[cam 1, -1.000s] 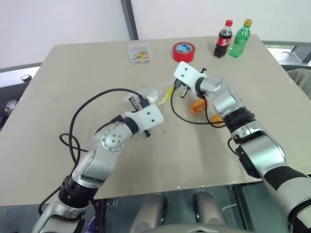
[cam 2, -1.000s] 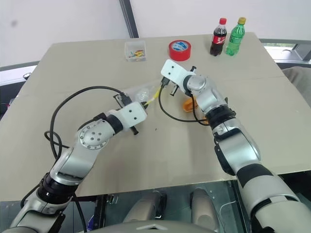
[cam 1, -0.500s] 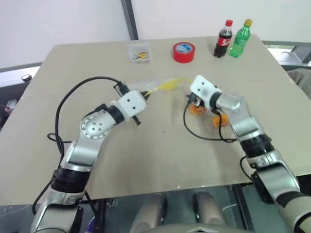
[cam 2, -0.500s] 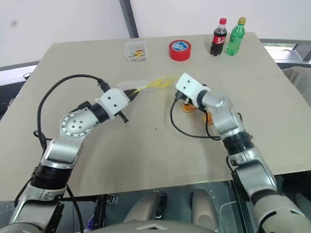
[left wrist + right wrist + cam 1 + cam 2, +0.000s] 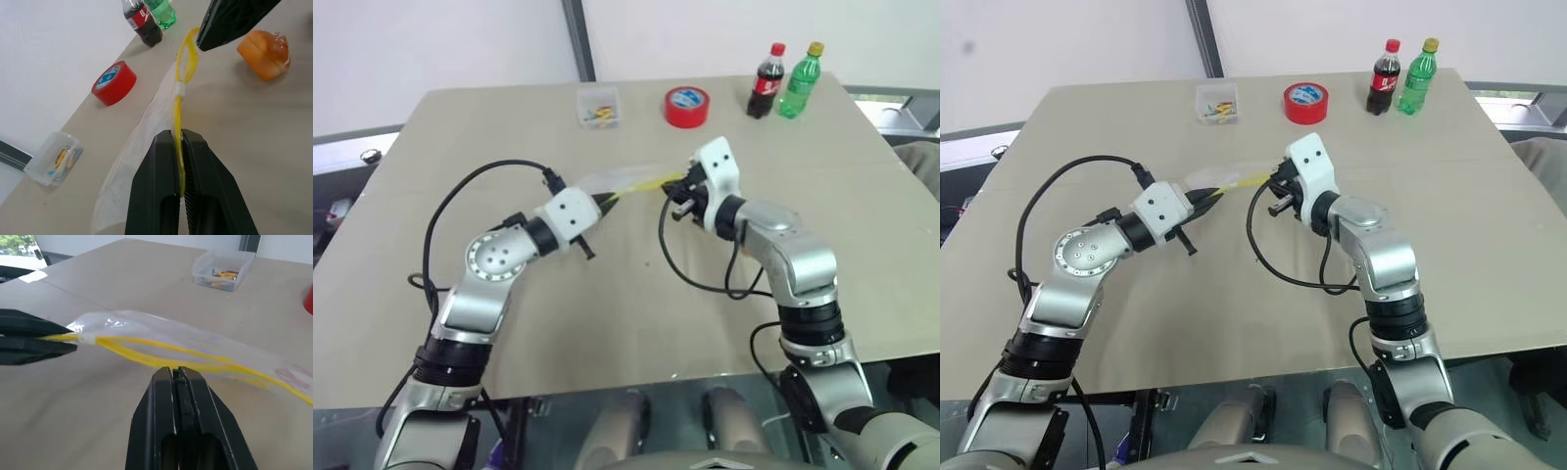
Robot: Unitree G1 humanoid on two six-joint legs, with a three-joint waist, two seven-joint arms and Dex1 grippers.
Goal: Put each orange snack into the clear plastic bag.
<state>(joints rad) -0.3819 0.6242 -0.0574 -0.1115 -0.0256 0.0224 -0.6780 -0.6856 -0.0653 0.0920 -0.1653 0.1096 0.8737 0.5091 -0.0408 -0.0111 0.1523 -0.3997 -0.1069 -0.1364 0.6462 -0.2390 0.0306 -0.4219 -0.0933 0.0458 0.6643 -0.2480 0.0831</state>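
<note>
The clear plastic bag [image 5: 619,180] hangs stretched just above the table between both grippers, its yellow zipper strips parted into a narrow loop. My left gripper [image 5: 180,141] is shut on one end of the zipper. At the other end my right gripper [image 5: 176,371] is shut, its tips at the near zipper strip without holding it. One orange snack [image 5: 264,48] in a clear wrapper lies on the table just beyond the right gripper's fingers [image 5: 230,22]. In the eye views my right arm hides the snacks.
At the table's far edge stand a red tape roll [image 5: 686,106], a cola bottle [image 5: 765,80], a green bottle [image 5: 801,76] and a small clear box of coloured bits [image 5: 600,108]. Black cables loop beside both forearms.
My right gripper has moved left along the bag's yellow zipper, with its wrist rolled over. The left gripper keeps its hold on the zipper and has barely moved.
</note>
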